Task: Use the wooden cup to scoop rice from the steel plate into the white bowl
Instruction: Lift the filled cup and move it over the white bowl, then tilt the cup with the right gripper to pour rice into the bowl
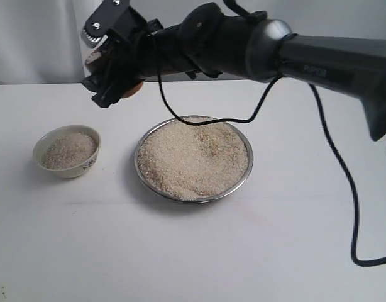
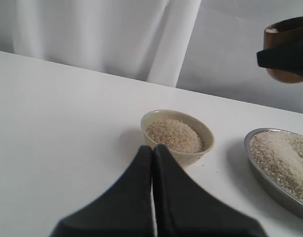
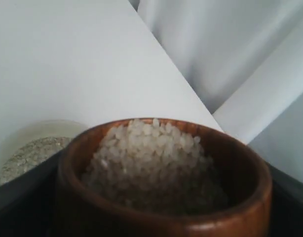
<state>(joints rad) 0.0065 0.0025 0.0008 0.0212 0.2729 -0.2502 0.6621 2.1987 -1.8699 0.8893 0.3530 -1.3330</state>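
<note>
We looked over a plain white table [image 1: 293, 251] backed by a white curtain [image 2: 92, 34]. A black cable [image 1: 344, 189] drooped from the right arm [image 1: 319, 56] across the far edge of the steel plate [image 1: 244, 176], which sat mid-table heaped with rice [image 1: 193, 157]. The white bowl [image 1: 86, 165] stood apart on its left, partly filled. The right gripper [image 1: 114, 75] pinched the wooden cup [image 3: 161, 217] in the air beyond them, reddish-brown and brimming with pale grains. The left gripper [image 2: 152, 163] had its fingers pressed together, well above the table and away from the bowl.
</note>
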